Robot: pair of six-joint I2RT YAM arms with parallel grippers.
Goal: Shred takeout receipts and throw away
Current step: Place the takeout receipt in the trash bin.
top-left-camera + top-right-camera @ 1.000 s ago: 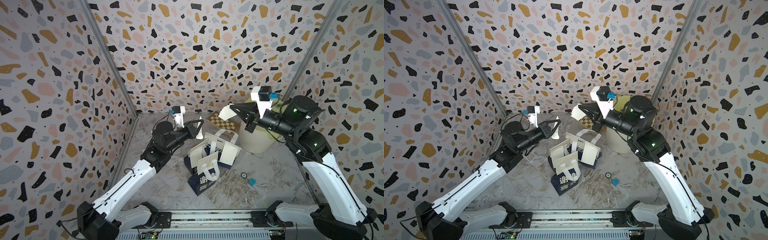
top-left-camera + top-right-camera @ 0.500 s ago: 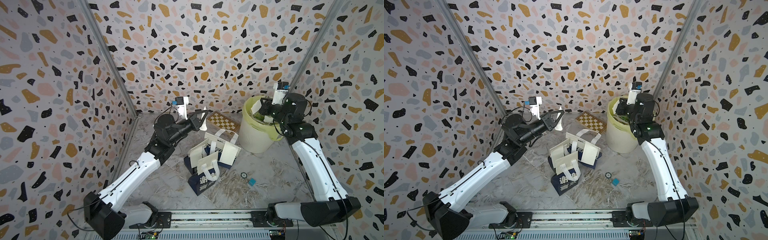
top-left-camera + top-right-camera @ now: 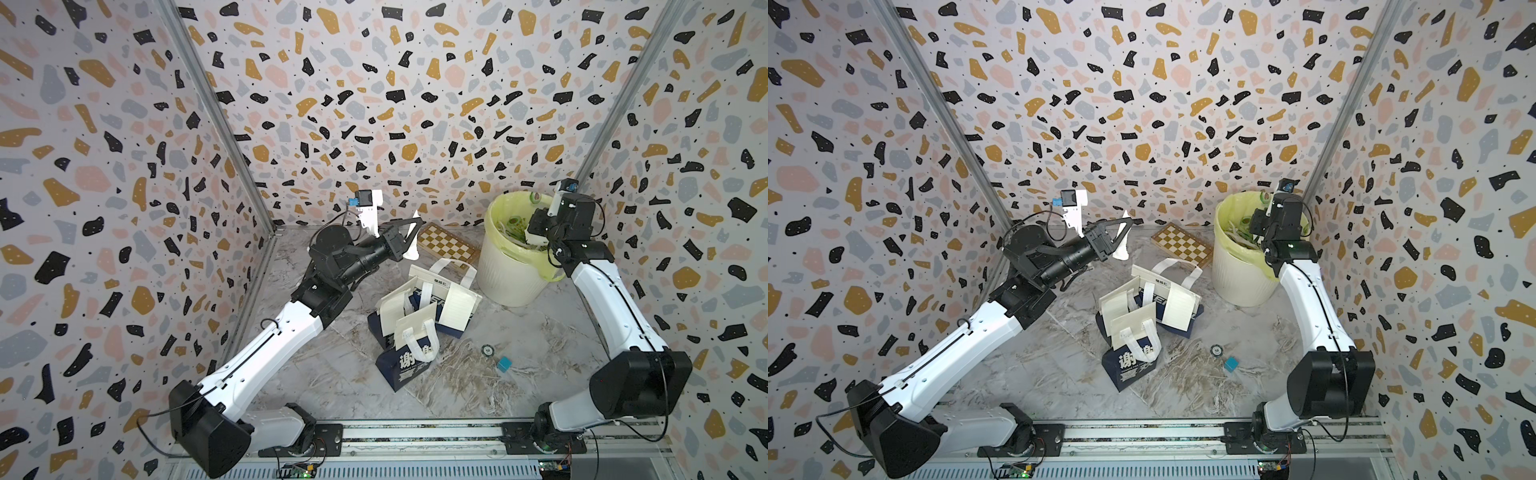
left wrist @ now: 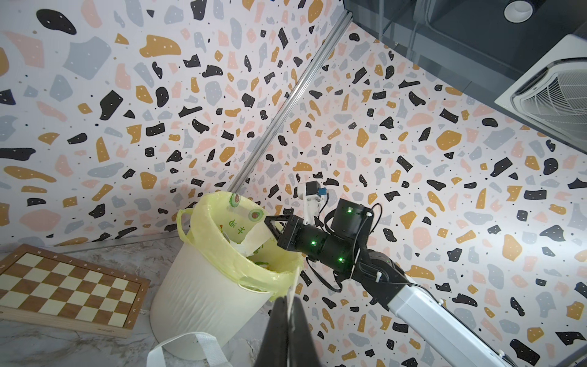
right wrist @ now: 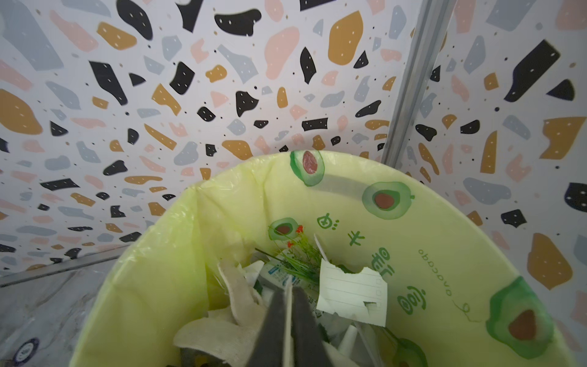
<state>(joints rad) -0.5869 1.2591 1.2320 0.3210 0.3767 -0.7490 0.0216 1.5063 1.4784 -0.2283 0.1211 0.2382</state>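
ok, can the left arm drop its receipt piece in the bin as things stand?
Probably not yet. The right gripper sits over the bin with its own paper scrap, blocking the drop. The left gripper, shut on the receipt piece, is across the chessboard from it; otherwise the way looks free.

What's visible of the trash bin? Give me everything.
The trash bin is a round off-white bucket, plastic-looking with ribbed sides, upright on the marbled floor in the back corner beside the chessboard. A pale yellow liner printed with avocados folds over its rim. Inside: paper scraps, a torn lined sheet, green sprigs. The right gripper hangs over its mouth, a white slip between its fingers.
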